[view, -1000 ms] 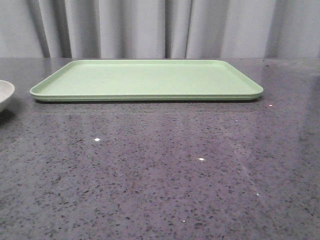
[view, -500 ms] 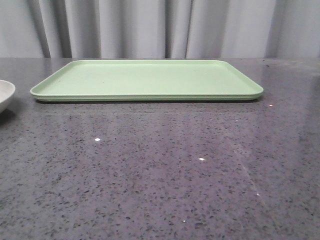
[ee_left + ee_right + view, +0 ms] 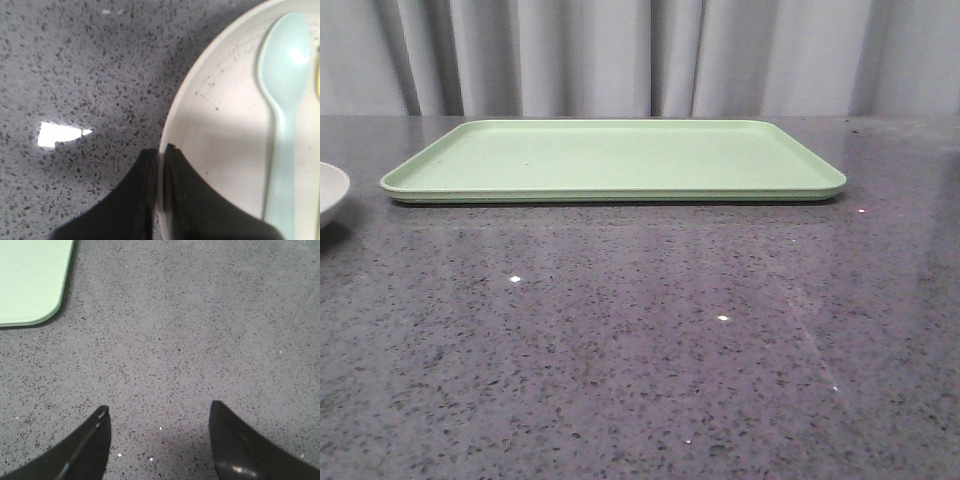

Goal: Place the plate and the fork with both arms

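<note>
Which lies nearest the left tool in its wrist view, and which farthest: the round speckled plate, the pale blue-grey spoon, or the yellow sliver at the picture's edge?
1. Round off-white speckled plate: its rim sits between the fingers of the left tool.
2. Pale blue-grey plastic spoon: lying inside the plate, farther in.
3. Yellow sliver: beyond the spoon, barely showing, probably the fork.
</note>
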Action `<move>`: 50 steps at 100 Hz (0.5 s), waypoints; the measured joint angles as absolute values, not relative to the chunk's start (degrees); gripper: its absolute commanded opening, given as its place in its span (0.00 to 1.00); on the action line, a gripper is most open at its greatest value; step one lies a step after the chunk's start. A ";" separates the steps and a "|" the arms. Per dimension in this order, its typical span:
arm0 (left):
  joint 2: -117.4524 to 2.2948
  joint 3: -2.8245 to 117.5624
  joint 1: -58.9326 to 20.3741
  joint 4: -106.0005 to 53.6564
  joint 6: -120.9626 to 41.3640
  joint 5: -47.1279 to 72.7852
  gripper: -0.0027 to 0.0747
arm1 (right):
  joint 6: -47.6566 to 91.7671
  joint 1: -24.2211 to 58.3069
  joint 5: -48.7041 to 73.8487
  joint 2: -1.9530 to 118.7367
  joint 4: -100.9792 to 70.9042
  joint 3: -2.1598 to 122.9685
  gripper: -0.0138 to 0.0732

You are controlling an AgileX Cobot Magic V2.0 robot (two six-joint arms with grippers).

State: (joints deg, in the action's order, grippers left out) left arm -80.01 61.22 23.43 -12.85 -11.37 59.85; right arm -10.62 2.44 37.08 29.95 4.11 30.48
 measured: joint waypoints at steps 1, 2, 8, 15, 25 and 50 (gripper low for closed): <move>-79.89 61.41 23.56 -12.87 -11.48 59.96 0.01 | -10.62 2.44 37.08 29.95 4.11 30.48 0.67; -79.63 61.44 23.57 -12.97 -11.48 59.97 0.01 | -10.62 2.44 37.08 29.95 4.11 30.48 0.67; -78.52 62.36 23.57 -13.24 -11.90 60.35 0.01 | -10.62 2.44 37.08 29.95 4.11 30.48 0.67; -77.00 63.57 23.57 -13.60 -11.99 61.15 0.01 | -10.62 2.44 37.08 29.95 4.11 30.48 0.67; -75.00 65.80 23.57 -14.00 -12.45 62.35 0.01 | -10.62 2.44 37.08 29.95 4.11 30.48 0.67; -73.88 70.25 23.26 -24.19 -15.11 64.05 0.01 | -10.62 2.44 37.08 29.95 4.11 30.48 0.67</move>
State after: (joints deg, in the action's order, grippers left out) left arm -73.88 70.25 23.26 -24.19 -15.11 64.05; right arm -10.62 2.44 37.08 29.95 4.11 30.48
